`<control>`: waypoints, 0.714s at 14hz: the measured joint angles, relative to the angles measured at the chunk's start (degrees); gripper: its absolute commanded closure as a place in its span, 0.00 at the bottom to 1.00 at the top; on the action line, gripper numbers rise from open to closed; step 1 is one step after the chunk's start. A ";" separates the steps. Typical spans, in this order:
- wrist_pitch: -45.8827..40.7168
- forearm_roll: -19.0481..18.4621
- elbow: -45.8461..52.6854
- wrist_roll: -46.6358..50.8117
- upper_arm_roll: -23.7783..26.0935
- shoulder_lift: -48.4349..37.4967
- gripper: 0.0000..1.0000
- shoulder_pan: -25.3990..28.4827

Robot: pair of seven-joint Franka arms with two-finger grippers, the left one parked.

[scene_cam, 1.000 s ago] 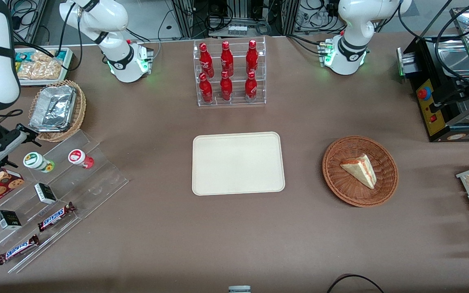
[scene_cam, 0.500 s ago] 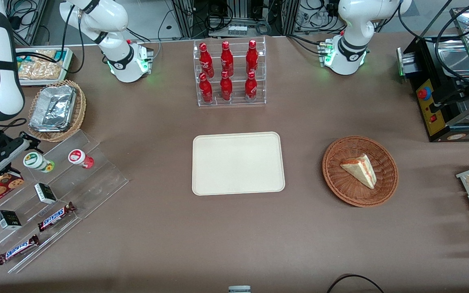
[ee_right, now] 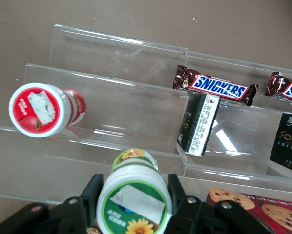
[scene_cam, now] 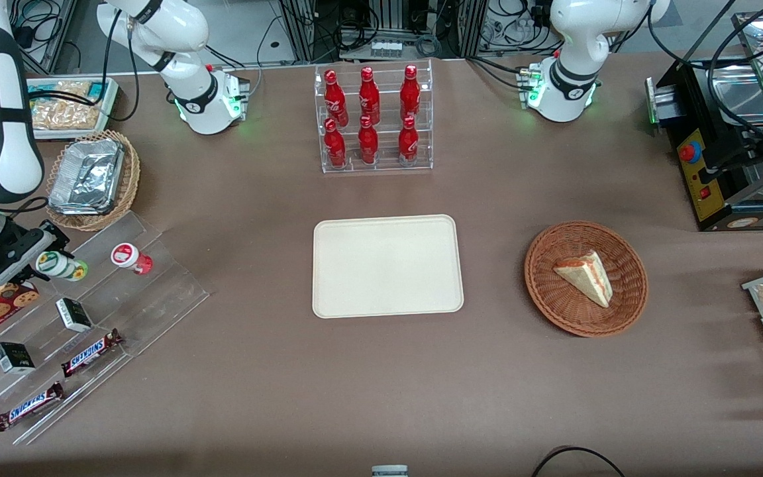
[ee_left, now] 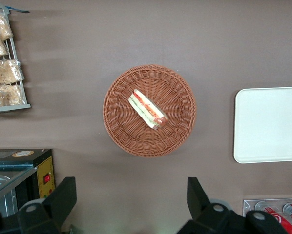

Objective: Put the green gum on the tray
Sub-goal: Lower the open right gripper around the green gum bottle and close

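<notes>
The green gum (ee_right: 132, 197) sits right between our hand's (ee_right: 133, 197) two fingers (ee_right: 91, 193), one on each side of its white lid, and we cannot tell whether they are pressing it yet or only flanking it; it does not look lifted. In the front view the bottle (scene_cam: 61, 264) stands on the upper step of the clear acrylic stand (scene_cam: 90, 318) at the working arm's end of the table (scene_cam: 381, 384). Just beside it but one step lower stands the red gum (ee_right: 40, 110), close enough that a sideways swing could knock it over. On that lower step lie the small black boxes (ee_right: 199, 124) and, one step further down, the Snickers bars (ee_right: 216, 87), and a dropped bottle could roll down onto them. The grip looks high, near the lid, so we judge a slip or tilt on lift-off to be the main risk, caused by the smooth round body. Out toward the middle of the table, the tray (scene_cam: 387, 265) waits, well apart from the stand, and the long carry leaves time for a loose hold to fail.
</notes>
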 measured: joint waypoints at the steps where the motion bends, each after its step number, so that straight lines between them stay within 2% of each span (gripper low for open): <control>1: 0.00 0.01 0.00 0.00 -0.01 -0.01 1.00 -0.01; 6: -2.96 0.11 1.68 1.49 0.59 -1.04 1.00 0.32; 10: -11.60 -0.07 7.06 9.76 1.10 -2.11 1.00 5.07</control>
